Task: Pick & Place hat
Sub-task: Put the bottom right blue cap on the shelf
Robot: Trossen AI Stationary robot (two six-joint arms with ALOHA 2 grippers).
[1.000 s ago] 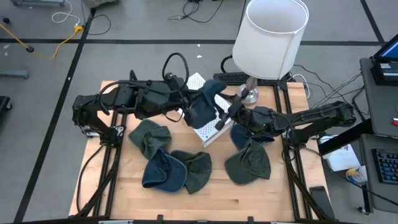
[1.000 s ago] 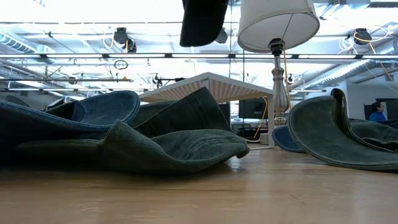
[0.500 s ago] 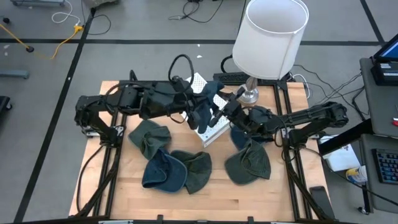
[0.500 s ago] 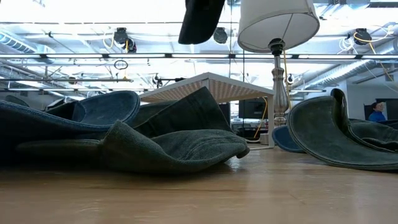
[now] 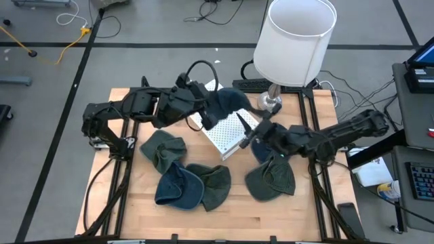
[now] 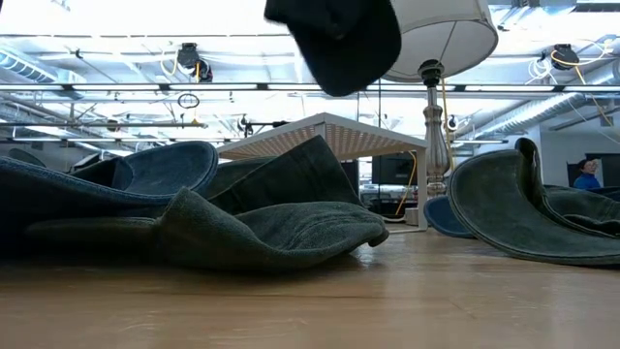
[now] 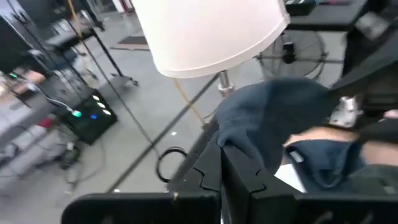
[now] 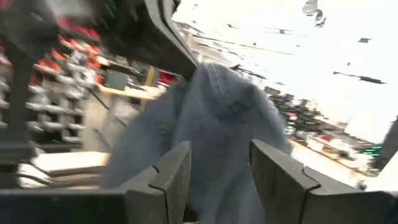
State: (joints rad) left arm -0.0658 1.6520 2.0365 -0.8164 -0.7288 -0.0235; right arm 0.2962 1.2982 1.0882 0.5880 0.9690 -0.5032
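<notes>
High view: a dark hat (image 5: 227, 105) is held aloft in the clamped left gripper (image 5: 205, 115) above the tray (image 5: 227, 135); the right gripper (image 5: 249, 135) is parted, holding nothing.

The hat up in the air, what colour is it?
Dark blue. The hat, gripped by the left gripper, shows best in the left wrist view.

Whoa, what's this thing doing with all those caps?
The left gripper is shut on a dark blue hat and holds it in the air over the white perforated panel, next to the lamp. The right gripper sits open just beside that panel, holding nothing. Several more hats lie in a heap on the wooden table.
</notes>
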